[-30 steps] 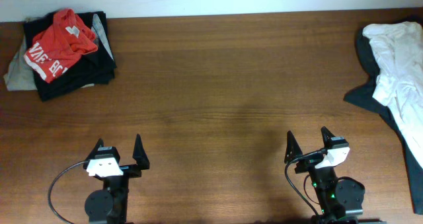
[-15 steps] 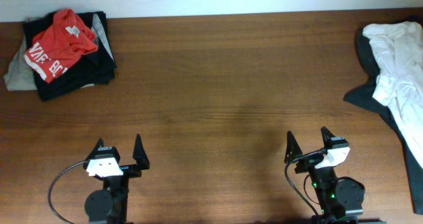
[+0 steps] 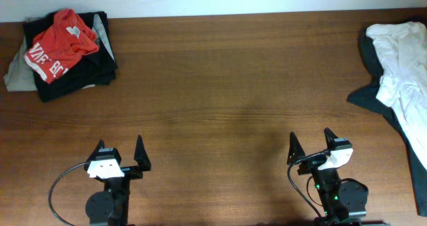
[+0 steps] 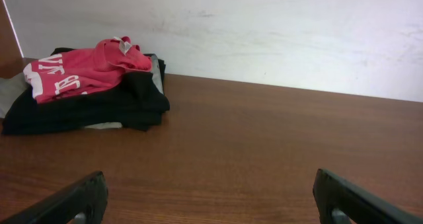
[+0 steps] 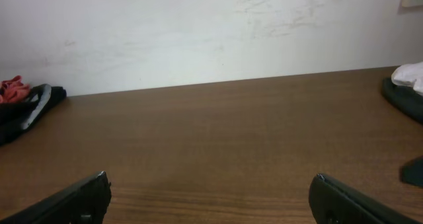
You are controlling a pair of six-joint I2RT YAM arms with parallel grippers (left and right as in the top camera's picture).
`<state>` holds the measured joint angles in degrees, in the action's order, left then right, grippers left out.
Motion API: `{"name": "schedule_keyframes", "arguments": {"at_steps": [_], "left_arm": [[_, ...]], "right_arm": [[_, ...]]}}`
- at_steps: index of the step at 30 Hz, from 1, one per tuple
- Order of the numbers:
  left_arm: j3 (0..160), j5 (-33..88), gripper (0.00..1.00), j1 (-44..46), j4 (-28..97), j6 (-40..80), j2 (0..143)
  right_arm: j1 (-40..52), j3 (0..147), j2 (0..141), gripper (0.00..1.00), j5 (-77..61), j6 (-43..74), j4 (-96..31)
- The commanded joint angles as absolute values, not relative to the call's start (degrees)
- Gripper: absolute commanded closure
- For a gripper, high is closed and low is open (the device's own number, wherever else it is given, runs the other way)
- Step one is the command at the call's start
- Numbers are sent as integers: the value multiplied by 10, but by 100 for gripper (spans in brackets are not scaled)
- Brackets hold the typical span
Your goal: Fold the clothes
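An orange-red T-shirt [image 3: 61, 41] with white lettering lies crumpled on a stack of folded black and grey clothes [image 3: 80, 69] at the far left corner; it also shows in the left wrist view [image 4: 82, 71]. A white garment [image 3: 400, 59] lies rumpled over a dark navy one [image 3: 373, 96] at the far right edge. My left gripper [image 3: 121, 151] is open and empty near the front edge, far from the stack. My right gripper [image 3: 311, 145] is open and empty near the front edge. Both grip nothing in their wrist views, left [image 4: 211, 197] and right [image 5: 211, 199].
The brown wooden table [image 3: 220, 86] spans the view, with a white wall [image 5: 198, 32] along its far edge. A pale grey-beige cloth [image 3: 15, 76] sticks out under the left stack. Cables run from both arm bases at the front edge.
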<state>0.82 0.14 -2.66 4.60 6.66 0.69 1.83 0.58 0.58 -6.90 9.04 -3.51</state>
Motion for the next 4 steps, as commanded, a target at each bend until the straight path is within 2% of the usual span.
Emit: {"name": "schedule_keyframes", "arguments": {"at_steps": [1, 4], "left_arm": [[5, -3, 1, -29, 48, 57, 3], [5, -3, 1, -29, 48, 58, 3]], "right_arm": [[22, 3, 2, 1, -70, 93, -39], [22, 3, 2, 1, -70, 93, -39]]}}
